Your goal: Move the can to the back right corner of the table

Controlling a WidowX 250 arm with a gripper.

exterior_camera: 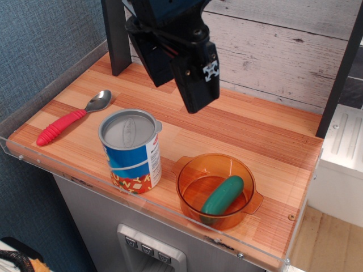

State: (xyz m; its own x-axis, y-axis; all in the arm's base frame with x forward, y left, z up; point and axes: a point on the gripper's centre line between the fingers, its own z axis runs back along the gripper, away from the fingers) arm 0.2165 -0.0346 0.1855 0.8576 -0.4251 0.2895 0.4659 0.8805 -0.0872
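Note:
The can [131, 152] stands upright near the front left of the table [266, 133]. It has a grey lid, a blue label with a white band and a red base with coloured letters. My black gripper [180, 97] hangs in the air above the middle of the table, behind and to the right of the can and clear of it. Its two fingers [197, 79] point down and towards the front with their tips apart, and nothing is between them.
An orange transparent bowl [190, 170] with a green pickle-shaped object [223, 194] stands right of the can at the front. A spoon [72, 118] with a red handle lies at the left. Black posts [117, 34] stand at the back left and right edges.

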